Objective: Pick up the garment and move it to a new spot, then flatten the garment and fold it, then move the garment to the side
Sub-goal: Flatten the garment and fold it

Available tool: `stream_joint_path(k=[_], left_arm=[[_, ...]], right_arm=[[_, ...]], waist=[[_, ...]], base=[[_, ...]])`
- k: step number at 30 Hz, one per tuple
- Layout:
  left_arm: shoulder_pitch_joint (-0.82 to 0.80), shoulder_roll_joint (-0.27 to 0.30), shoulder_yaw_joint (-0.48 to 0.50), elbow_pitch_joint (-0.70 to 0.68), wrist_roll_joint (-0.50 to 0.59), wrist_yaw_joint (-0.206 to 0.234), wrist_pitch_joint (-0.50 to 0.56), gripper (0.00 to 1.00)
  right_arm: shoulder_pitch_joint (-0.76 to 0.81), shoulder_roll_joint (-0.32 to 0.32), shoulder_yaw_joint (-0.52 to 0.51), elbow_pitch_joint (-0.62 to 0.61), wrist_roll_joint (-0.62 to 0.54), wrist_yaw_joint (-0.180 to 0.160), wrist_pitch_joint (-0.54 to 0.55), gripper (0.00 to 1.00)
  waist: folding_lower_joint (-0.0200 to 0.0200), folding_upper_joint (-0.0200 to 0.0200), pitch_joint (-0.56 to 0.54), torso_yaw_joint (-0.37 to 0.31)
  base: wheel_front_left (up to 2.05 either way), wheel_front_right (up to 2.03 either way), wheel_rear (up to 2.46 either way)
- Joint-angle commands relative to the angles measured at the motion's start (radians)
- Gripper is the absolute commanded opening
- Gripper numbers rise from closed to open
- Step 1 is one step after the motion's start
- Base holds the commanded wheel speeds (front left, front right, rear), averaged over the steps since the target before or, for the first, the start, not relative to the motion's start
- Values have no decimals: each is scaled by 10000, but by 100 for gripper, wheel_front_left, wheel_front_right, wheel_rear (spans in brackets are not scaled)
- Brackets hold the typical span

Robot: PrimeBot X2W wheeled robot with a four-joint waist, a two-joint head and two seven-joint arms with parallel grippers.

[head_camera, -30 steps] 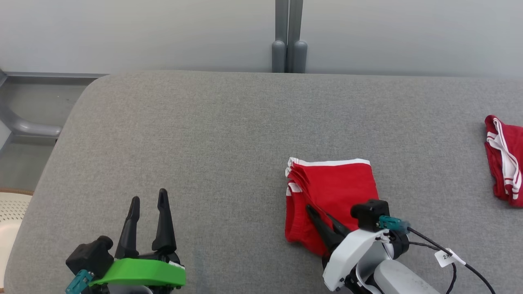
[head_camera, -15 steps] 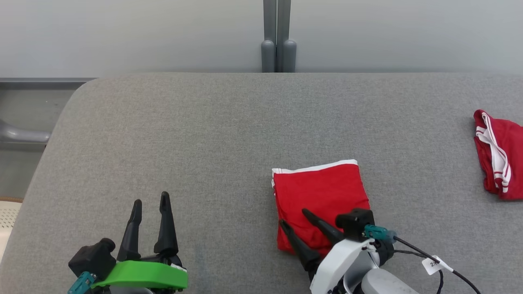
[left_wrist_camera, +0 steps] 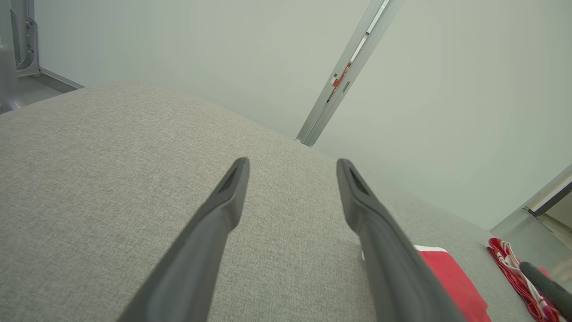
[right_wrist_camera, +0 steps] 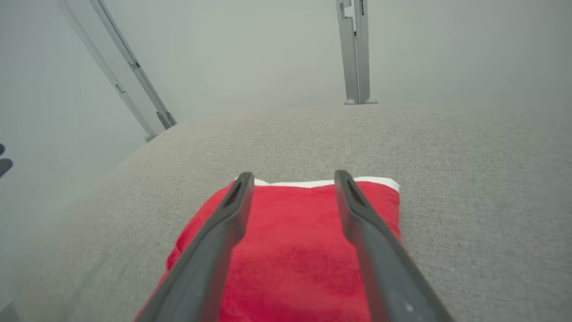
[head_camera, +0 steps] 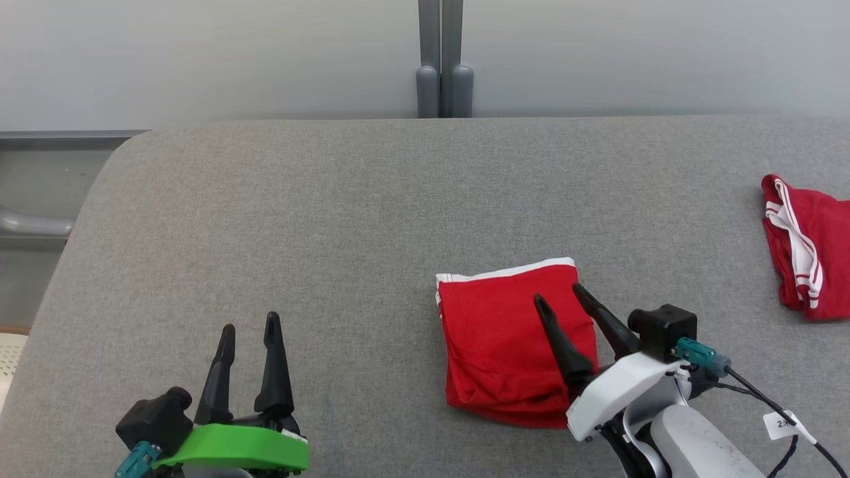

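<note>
A red garment (head_camera: 498, 338) with a white hem lies folded into a rough square on the grey padded table (head_camera: 332, 219), right of centre. My right gripper (head_camera: 557, 293) hovers over its right half, open, fingers pointing at the white hem, nothing between them. In the right wrist view the right gripper (right_wrist_camera: 293, 174) spreads above the red garment (right_wrist_camera: 290, 250). My left gripper (head_camera: 250, 321) rests open at the lower left, well clear of the cloth. The left wrist view has the left gripper (left_wrist_camera: 291, 161) open over bare table, the garment (left_wrist_camera: 447, 277) at the lower right.
A second red garment with white stripes (head_camera: 803, 245) lies folded at the table's right edge, also in the left wrist view (left_wrist_camera: 509, 264). A grey post (head_camera: 438, 66) stands behind the far edge. The table's left corner is rounded.
My right gripper has opened and let go of the garment, which still lies in a folded square. The gripper has shifted to the right, over the cloth. The head camera has shifted slightly.
</note>
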Motion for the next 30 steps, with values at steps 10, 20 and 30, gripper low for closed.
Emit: stream_joint_path(k=[10, 20, 30], left_arm=[[-223, 26, -47, 99, -90, -35, 2, 100], [-352, 26, -13, 87, -82, -42, 0, 100], [-370, 26, 49, 40, -108, 1, 2, 100]], right_arm=[[127, 65, 987, 1459, -344, 1, 95, 0], [-634, 423, 2997, 2719, 252, 1, -246, 0], [-1168, 309, 5071, 3556, 843, 2, -395, 0]], waist=[[-1, 0, 191, 194], [-1, 0, 342, 341], [-1, 0, 393, 360]], base=[[0, 0, 0], [0, 0, 0], [0, 0, 0]])
